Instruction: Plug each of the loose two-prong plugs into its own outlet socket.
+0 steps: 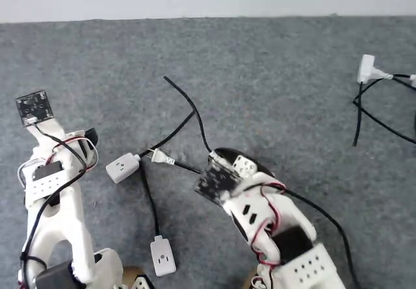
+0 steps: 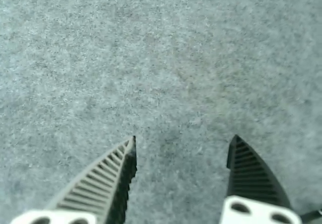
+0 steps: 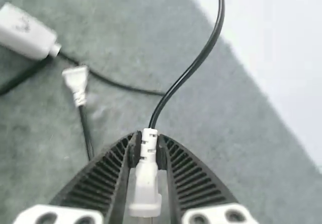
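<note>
White plastic two-prong plug [image 3: 146,183] sits clamped in the right jaws, mid grey felt worktop [image 1: 273,75]; left jaws gape empty. Insertion pending: next likely means lining its prongs up with the white outlet socket [image 1: 122,167] leftward

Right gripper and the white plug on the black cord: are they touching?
Touching. The right wrist view shows the right gripper shut on the white plug, pressing both its sides.

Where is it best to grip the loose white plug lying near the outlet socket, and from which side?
Grip the plug on its white body, from above, pinching across its width. It lies flat on the carpet with both long sides free.
</note>
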Motion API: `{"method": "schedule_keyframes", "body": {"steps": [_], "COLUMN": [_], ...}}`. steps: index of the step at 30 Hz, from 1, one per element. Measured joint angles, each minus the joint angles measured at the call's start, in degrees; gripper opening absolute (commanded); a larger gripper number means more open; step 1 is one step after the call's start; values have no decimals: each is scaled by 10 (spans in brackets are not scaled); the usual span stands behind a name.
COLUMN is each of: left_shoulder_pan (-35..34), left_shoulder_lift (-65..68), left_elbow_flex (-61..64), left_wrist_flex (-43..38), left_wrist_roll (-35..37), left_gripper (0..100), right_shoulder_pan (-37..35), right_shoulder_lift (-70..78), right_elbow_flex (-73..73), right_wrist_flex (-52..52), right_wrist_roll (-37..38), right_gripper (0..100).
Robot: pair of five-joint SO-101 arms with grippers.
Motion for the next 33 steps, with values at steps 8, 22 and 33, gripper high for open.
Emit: {"method": "schedule_keyframes", "body": {"steps": [8,22,33], "left_shoulder_pan": [55,252,428], "left_shoulder_lift": [-10,-432,-647], "left_elbow_flex": [28,161,163], "left_wrist_flex": [0,11,76], "left_wrist_roll": [-59,-120,-325], "left_gripper": [284,284,284], "right_shoulder_pan": [32,31,7], "right_shoulder_lift": [-122,40,326], "right_elbow_flex": [40,-276,-593], "right_wrist_flex": [-18,20,47], "right_wrist_roll": [-11,-1,-45], "right_gripper": [9,9,9]}}
